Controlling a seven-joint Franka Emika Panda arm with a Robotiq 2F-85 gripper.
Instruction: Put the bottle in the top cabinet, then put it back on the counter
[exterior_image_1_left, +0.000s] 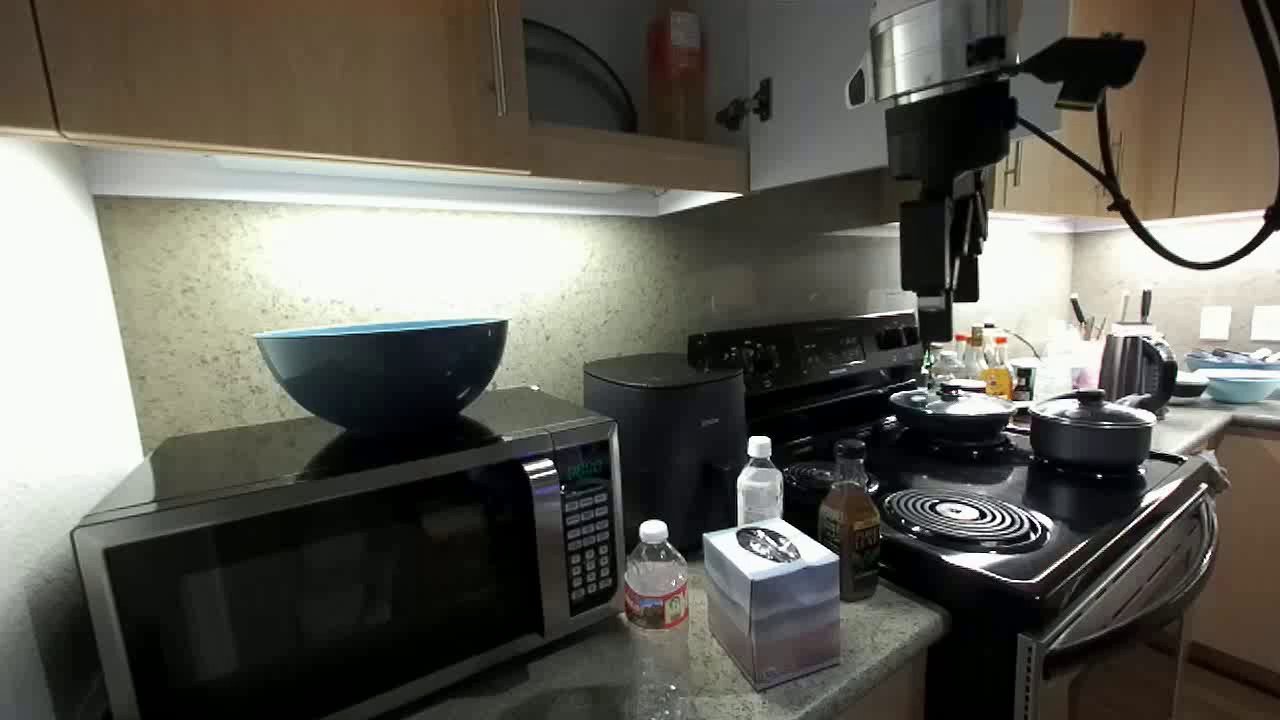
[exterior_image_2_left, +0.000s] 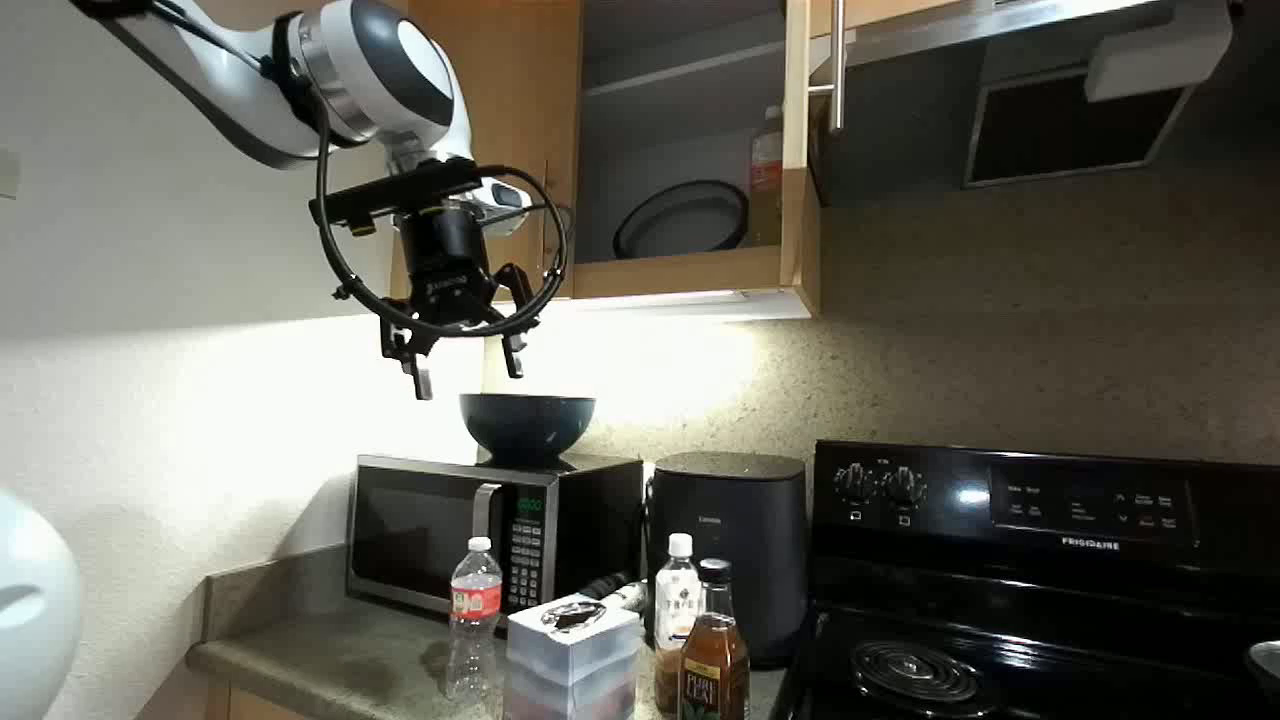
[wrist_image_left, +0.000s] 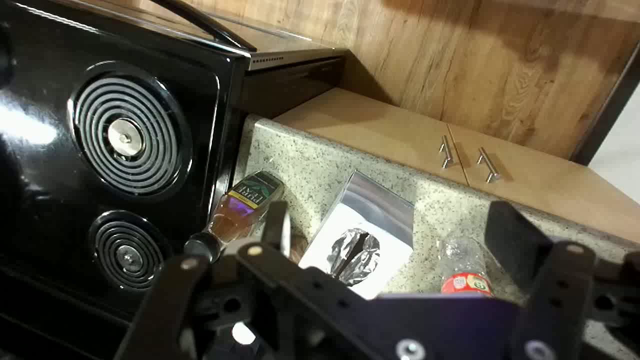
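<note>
Upright on the counter (exterior_image_2_left: 300, 650), low and left of the middle in an exterior view: a red-banded bottle (exterior_image_2_left: 474, 640), clear, with a pale cap. Just left of a tissue box (exterior_image_2_left: 572, 665) in both exterior views, and near the microwave (exterior_image_1_left: 330, 560). Spread wide, with tips well apart and pointing down: the pincer (exterior_image_2_left: 468, 381), in the left half of an exterior view, higher in the frame than the red-banded bottle. In the wrist view, low and right of the middle, the same bottle, upper part hidden behind the pincer. Beyond the tissue box, near the middle of an exterior view: a white-capped bottle (exterior_image_1_left: 760, 490), with a tea bottle (exterior_image_1_left: 850, 550) to the right. On the microwave, toward the left: a dark bowl (exterior_image_1_left: 390, 375). Between microwave and stove (exterior_image_1_left: 1090, 505): a black appliance (exterior_image_1_left: 665, 450). On the stove, at the right: a lidded pan (exterior_image_1_left: 950, 412) and a lidded pot (exterior_image_1_left: 1090, 440). Along the top of the frame: the top cabinet (exterior_image_1_left: 280, 85), with one door (exterior_image_1_left: 820, 90) swung wide and, inside, a red-labelled container (exterior_image_1_left: 678, 90) beside a round dark-rimmed object (exterior_image_1_left: 580, 85).
</note>
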